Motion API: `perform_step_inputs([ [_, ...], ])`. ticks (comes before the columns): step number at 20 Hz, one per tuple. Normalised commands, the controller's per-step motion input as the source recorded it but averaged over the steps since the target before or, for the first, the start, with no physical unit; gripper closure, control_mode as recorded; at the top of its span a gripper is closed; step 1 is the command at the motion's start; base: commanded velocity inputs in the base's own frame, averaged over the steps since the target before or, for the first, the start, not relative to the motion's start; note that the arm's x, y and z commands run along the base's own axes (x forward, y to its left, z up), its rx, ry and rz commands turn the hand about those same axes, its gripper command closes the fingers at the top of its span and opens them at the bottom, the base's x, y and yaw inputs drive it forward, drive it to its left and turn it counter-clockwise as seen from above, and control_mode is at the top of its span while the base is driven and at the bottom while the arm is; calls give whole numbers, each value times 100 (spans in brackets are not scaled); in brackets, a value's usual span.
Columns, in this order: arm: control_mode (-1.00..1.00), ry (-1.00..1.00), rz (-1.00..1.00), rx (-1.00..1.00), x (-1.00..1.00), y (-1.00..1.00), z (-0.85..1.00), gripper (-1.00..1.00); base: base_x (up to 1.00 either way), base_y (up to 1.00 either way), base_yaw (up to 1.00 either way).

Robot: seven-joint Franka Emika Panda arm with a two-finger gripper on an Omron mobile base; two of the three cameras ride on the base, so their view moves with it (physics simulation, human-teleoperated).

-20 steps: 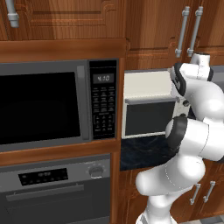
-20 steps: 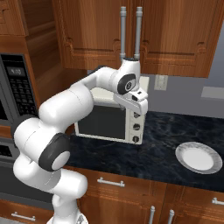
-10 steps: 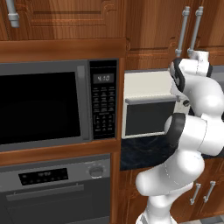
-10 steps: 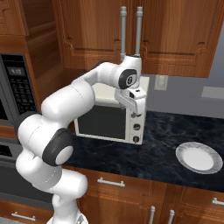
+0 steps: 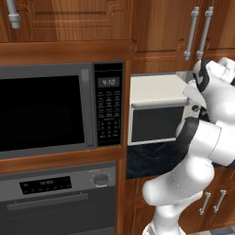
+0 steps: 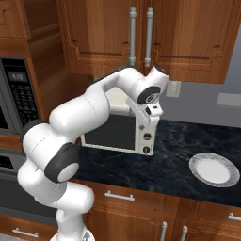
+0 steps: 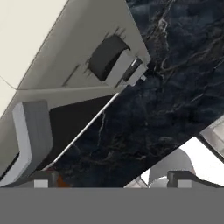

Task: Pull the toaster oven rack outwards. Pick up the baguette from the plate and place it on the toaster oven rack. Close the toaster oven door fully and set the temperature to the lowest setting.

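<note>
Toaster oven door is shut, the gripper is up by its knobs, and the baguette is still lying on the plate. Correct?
Not quite: the plate is bare in the right base view. The toaster oven door is shut, and the gripper is by the knobs.

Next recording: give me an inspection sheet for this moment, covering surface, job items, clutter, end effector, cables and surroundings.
Surface: dark marbled counter, bare between oven and plate.
Toaster oven: cream box on the counter; toaster oven door looks shut, dark glass facing out.
Knobs: dark, down the right front.
Rack: not visible behind the glass.
Baguette: nothing seen.
Plate: white, on the counter to the right of the oven, nothing on it.
Clutter: nothing seen.
End effector: at the oven's upper right front corner, above the knobs; open or shut cannot be told.
Cables: nothing seen.
Surroundings: microwave, wall oven, wooden cabinets.
</note>
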Motion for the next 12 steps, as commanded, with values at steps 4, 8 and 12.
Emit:
perform_step_inputs([
  [4, -100, -24, 0, 49, -15, -46, 16, -100, 0, 0, 0],
  [8, -100, -25, 2, 32, -18, -34, 36, -100, 0, 0, 0],
  [12, -100, -28, 13, 15, -24, 4, 20, -100, 0, 0, 0],
])
